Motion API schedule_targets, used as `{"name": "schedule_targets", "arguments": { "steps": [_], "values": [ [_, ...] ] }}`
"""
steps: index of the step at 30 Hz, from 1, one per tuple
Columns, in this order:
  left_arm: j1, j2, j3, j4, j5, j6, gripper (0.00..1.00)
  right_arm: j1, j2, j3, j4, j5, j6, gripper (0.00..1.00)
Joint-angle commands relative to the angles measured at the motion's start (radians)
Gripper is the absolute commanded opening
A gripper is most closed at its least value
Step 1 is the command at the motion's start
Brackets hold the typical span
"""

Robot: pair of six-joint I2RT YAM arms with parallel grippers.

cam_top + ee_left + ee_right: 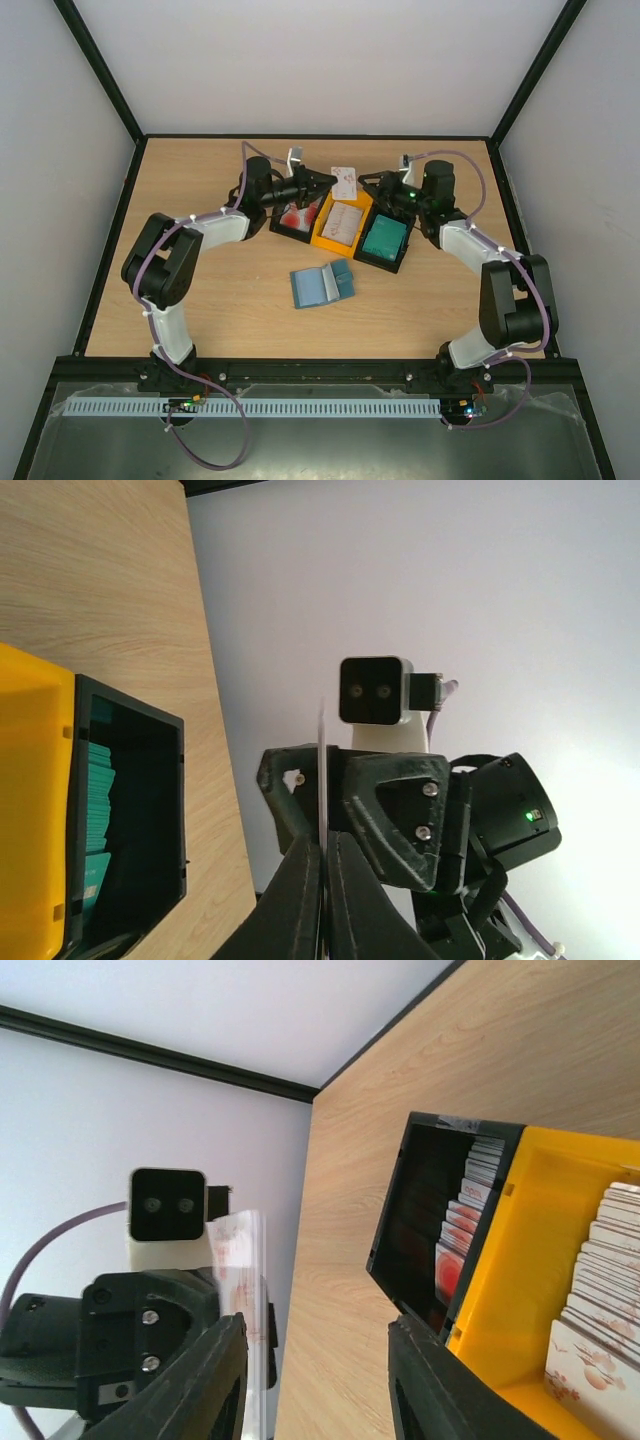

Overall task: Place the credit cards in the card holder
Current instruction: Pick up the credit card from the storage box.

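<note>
The left gripper is up off the worktop over the far end of the bins, its two fingers pressed together on a red-and-white card. From its own wrist camera that card shows edge-on as a thin line running up out of the fingertips. The right gripper faces it from the other side at the same height with its fingers partly open and nothing between them. From that wrist the card looks blurred just past one fingertip, and I cannot tell whether they touch. Three bins sit in a touching row in the far half of the worktop, about midway between its left and right edges. The left black bin holds red cards, the yellow bin holds whitish cards, and the right black bin holds green-teal cards. The card holder, blue-teal, lies opened flat on the worktop near its middle. It is apart from the bins on their near side, and neither gripper touches it.
</note>
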Motion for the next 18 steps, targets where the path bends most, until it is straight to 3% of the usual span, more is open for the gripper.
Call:
{"name": "schedule_targets", "arguments": {
  "steps": [1, 18],
  "values": [
    [-0.005, -0.011, 0.014, -0.005, -0.001, 0.017, 0.03, 0.000, -0.040, -0.006, 0.071, -0.007, 0.009, 0.39],
    [-0.016, -0.014, 0.016, 0.026, 0.014, -0.004, 0.03, 0.002, 0.013, 0.019, 0.009, -0.042, -0.021, 0.10]
  ]
}}
